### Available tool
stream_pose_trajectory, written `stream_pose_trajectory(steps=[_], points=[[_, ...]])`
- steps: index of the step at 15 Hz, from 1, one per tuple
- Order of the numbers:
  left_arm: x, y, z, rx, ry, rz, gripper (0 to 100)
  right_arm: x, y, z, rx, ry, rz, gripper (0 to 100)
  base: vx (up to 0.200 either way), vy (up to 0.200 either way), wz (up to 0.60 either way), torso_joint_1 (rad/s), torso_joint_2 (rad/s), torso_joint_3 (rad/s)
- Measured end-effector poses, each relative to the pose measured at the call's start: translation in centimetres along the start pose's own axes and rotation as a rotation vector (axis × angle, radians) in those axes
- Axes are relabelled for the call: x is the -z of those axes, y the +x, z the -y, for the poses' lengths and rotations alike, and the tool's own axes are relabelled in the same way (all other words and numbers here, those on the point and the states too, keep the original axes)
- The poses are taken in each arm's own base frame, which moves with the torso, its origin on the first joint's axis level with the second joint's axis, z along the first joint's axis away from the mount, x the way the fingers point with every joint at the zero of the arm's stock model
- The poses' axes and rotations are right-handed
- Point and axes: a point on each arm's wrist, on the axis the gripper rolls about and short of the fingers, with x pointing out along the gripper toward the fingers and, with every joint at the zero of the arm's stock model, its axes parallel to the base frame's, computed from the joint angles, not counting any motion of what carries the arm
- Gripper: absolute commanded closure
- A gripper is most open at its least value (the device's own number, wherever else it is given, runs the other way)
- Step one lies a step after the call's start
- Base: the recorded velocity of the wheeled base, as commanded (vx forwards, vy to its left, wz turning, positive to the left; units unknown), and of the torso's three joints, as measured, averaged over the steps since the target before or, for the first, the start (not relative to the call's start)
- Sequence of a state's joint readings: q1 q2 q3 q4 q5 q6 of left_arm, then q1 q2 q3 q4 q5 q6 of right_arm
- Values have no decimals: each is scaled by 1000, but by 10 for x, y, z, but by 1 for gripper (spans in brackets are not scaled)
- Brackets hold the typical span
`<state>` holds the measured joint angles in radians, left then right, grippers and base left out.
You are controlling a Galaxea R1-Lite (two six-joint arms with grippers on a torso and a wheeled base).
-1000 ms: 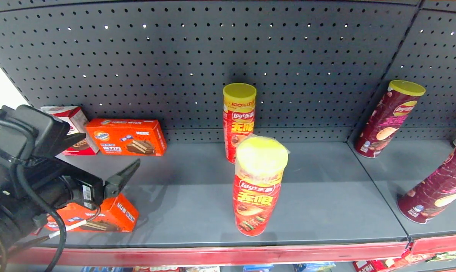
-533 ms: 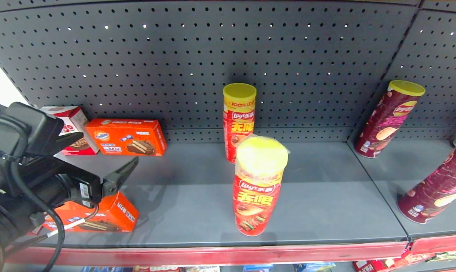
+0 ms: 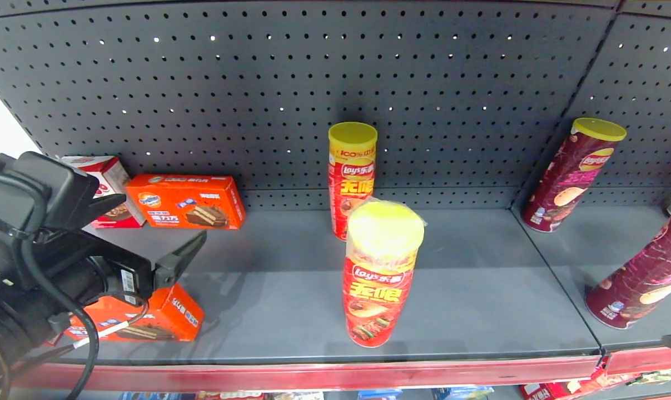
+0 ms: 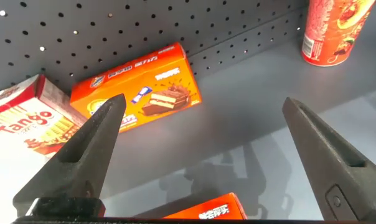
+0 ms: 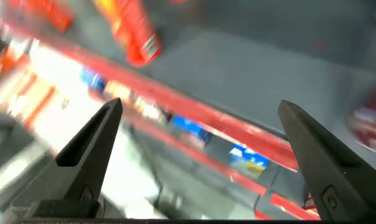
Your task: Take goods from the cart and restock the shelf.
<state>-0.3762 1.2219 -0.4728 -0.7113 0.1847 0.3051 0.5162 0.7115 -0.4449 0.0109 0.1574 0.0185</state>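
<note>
Plainly, the left gripper (image 3: 160, 219) holds nothing: its fingers are spread wide. It hangs just above the front orange box (image 3: 163, 319), which lies flat at about eight o'clock on the shelf (image 3: 480, 289), close to the red front lip (image 3: 313, 375). In the left wrist view the same gripper (image 4: 203, 106) looks past that box toward the back orange box (image 4: 138, 87) and the red-and-white box (image 4: 26, 121), both against the pegboard at ten o'clock.

The right gripper (image 5: 199, 107) is spread too and carries nothing; it sits low by the shelf's front edge at about four o'clock.

Since the front box appears set down and both grippers are free, I judge the step in hand to be bringing the right arm in toward the shelf. To do that well:

- Keep the left gripper still, so the lower finger does not drag the box over the lip.
- Keep the fingers spread and clear of the box.
- Stay away from the front red can (image 3: 379, 278) at centre and the back red can (image 3: 351, 172) at twelve o'clock; both are tall and would likely tip.
- The two maroon cans (image 3: 571, 175) at two and three o'clock are tall too, so bring the right arm in gently.
</note>
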Motion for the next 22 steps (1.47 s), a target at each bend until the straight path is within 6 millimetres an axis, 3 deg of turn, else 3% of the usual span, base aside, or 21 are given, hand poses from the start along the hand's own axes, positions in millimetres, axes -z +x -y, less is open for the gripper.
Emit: stream_pose_trajectory(steps=[8,14,18,22], points=[[-1,0,3,18,7,6,0,-28,83,-15,-26,-83,-173,0,0,0,0,0,0,0],[-5,1,5,26,9,21,0,-64,141,-19,36,-90,-189,0,0,0,0,0,0,0],[-5,2,4,21,8,31,0,-72,172,-22,38,-93,-212,0,0,0,0,0,0,0],[-5,2,4,21,7,29,0,-75,191,-22,40,-94,-227,0,0,0,0,0,0,0]])
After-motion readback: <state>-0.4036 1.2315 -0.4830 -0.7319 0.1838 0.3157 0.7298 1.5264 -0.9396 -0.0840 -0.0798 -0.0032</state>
